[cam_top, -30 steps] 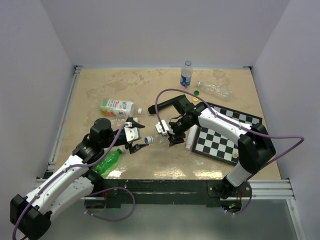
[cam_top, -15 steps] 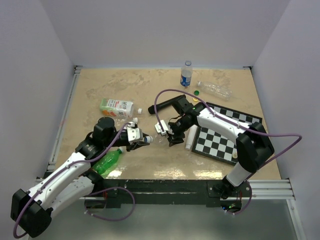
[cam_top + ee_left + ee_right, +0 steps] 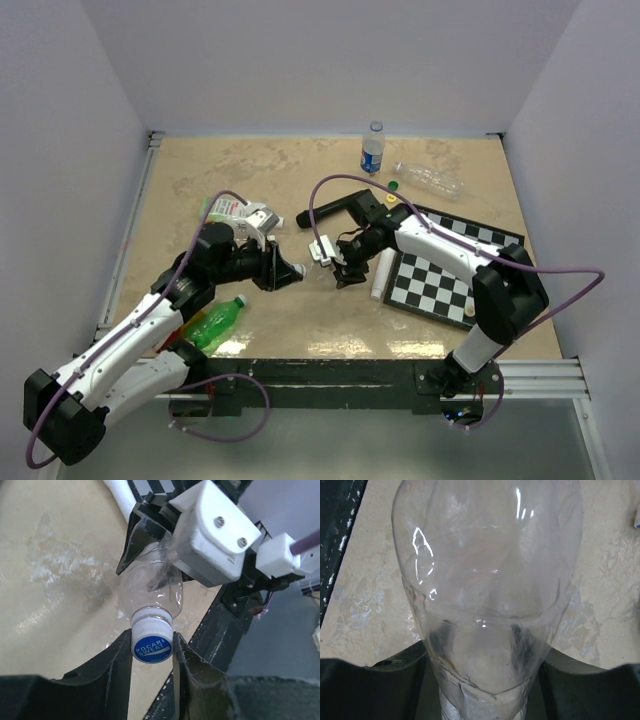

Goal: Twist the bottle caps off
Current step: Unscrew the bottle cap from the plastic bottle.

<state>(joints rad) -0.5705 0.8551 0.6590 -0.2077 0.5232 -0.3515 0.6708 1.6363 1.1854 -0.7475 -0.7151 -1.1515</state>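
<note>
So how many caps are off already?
One looks done: a green cap lies loose beside the lying bottle at the back. In hand: the right end effector holds a clear bottle and the left end effector is shut on its blue cap. Left: the upright blue-label bottle and the green bottle look capped.

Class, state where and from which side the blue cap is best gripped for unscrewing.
Grip the cap by its round side wall, coming end-on along the bottle: the right hand holds it sideways, cap facing the left hand.
</note>
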